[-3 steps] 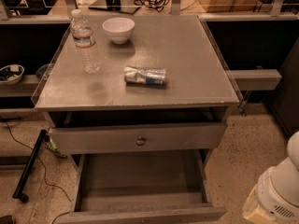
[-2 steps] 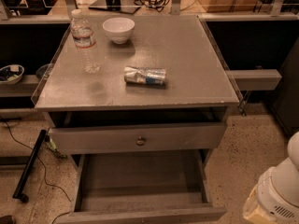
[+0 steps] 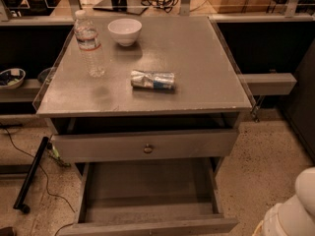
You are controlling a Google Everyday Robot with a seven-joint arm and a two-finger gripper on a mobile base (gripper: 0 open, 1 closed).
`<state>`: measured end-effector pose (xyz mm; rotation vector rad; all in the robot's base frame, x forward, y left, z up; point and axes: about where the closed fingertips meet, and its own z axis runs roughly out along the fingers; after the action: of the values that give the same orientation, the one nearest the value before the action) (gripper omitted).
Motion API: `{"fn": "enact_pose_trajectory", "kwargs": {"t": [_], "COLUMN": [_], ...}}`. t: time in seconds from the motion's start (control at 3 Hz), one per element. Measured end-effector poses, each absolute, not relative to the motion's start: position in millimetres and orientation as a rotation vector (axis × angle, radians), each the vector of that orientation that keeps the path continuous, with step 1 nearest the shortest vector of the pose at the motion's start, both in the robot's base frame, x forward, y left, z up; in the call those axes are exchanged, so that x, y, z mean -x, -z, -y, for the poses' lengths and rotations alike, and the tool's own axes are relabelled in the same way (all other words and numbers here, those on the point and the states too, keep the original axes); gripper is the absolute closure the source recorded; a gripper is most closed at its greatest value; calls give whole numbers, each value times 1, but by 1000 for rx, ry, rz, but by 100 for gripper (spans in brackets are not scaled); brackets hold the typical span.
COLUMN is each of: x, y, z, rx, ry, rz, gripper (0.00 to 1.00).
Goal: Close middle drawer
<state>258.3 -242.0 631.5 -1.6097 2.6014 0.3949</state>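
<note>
While only a white rounded shell of the robot arm point(image 3: 291, 208) shows in the lower right corner, the end effector itself lies outside the view, so I cannot tell whether it is released, clenched or grasping anything. With the end effector out of sight, that arm shell stands in for its side of the scene: everything else lies to its left and above. Nearest, just left of the shell, the middle drawer point(image 3: 147, 186) stands pulled far out of the grey bench point(image 3: 202, 53), its bare grey floor open to view and its low flat front along the bottom edge; nothing touches it. Directly above it, the taller drawer front point(image 3: 98, 146) with a brass-coloured knob point(image 3: 148, 148) sits slightly out, a dark gap behind it. Further up and left, on the bench top, a silver-and-blue drink can lies on its side near the middle, a water bottle point(image 3: 89, 45) stands upright towards the far left, and a white bowl point(image 3: 124, 31) sits just beyond the bottle. A black cable point(image 3: 29, 161) trails over the speckled floor at far left.
</note>
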Motion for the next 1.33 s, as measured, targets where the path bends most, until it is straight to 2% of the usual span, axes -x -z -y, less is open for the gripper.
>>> {"fn": "enact_pose_trajectory", "kwargs": {"t": [0.67, 1.33], "x": [-226, -223], "y": [-537, -518], "z": [229, 223], "rx": [1708, 1720], "ry": [-527, -559], "rz": [-2737, -2715], "gripper": [100, 100]}}
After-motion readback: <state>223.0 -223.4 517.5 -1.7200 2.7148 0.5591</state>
